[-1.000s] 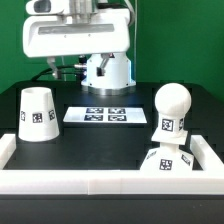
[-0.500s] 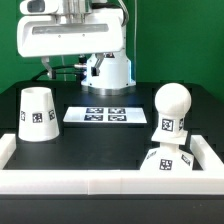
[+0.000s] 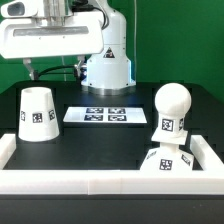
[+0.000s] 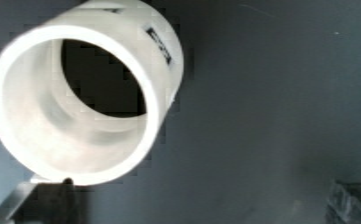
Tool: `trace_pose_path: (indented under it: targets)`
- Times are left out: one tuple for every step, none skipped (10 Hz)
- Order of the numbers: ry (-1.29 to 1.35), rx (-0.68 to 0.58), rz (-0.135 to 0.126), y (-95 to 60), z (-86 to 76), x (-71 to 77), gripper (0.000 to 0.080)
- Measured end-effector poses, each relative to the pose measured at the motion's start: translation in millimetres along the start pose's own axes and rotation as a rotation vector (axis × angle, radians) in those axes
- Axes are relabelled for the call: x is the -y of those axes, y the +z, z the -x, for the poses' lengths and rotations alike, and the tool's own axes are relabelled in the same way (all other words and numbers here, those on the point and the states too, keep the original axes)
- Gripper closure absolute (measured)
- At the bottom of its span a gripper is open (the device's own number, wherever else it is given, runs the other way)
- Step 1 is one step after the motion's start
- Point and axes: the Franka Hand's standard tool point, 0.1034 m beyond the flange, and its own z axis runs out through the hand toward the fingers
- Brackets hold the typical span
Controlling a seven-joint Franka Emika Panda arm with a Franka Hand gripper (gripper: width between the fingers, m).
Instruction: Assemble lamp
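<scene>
White plastic parts stand on a black table [image 3: 110,140]. The shade [image 3: 36,113], a truncated cone with its narrow end up, stands upright at the exterior view's left and carries a black-and-white square tag on its wall. The bulb [image 3: 171,110], ball-shaped on a short neck with a tag on that neck, stands upright at the exterior view's right. Directly beneath it, holding it up, sits a lower white part, taken to be the base [image 3: 166,164], with tags on its face. A white raised rim [image 3: 100,181] borders the table's near edge and both near corners. The marker board [image 3: 106,115] lies flat between shade and bulb, toward the back, showing four tags. No readable writing appears; the tags show only block patterns.

The arm's white housing hangs above the rear of the table, close above the shade. The gripper's fingers are visible below the housing in the exterior view. The wrist view shows the shade's open narrow end [image 4: 92,95] and one dark finger [image 4: 52,200] at the picture edge; whether the gripper is open or closed cannot be told.
</scene>
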Motion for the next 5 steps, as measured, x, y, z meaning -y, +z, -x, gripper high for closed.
trace_pose_path:
  targets:
    - [0.002,-0.001,-0.007,0.7,2.2,-3.4,0.0101]
    - [0.008,-0.001,-0.012,2.4,3.7,-5.5,0.0101]
    - [0.011,0.002,-0.013,4.4,4.2,-5.4,0.0101]
    - [0.012,0.007,-0.012,7.8,5.4,-5.4,0.0101]
    - [0.014,0.013,-0.011,11.9,7.0,-5.8,0.0101]
